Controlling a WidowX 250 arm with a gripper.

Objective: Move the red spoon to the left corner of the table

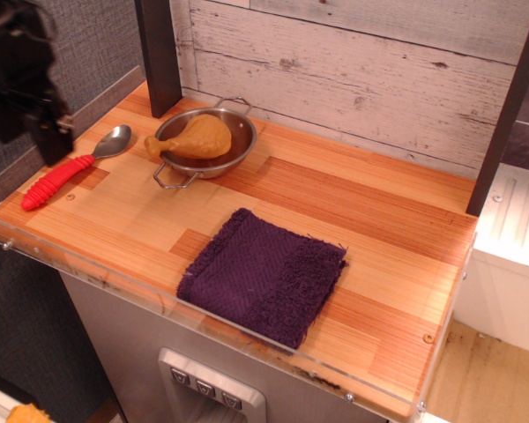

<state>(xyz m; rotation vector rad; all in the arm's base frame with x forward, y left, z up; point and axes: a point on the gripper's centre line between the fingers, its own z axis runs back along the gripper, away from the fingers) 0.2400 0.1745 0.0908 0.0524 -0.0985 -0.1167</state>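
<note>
One red spoon (69, 168) below gripper (37, 132)

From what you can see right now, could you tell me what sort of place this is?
Probably a toy kitchen mock-up for robot trials: a butcher-block table with a clear rim, a steel bowl holding a plastic chicken drumstick, a red spoon, and a purple cloth.
</note>
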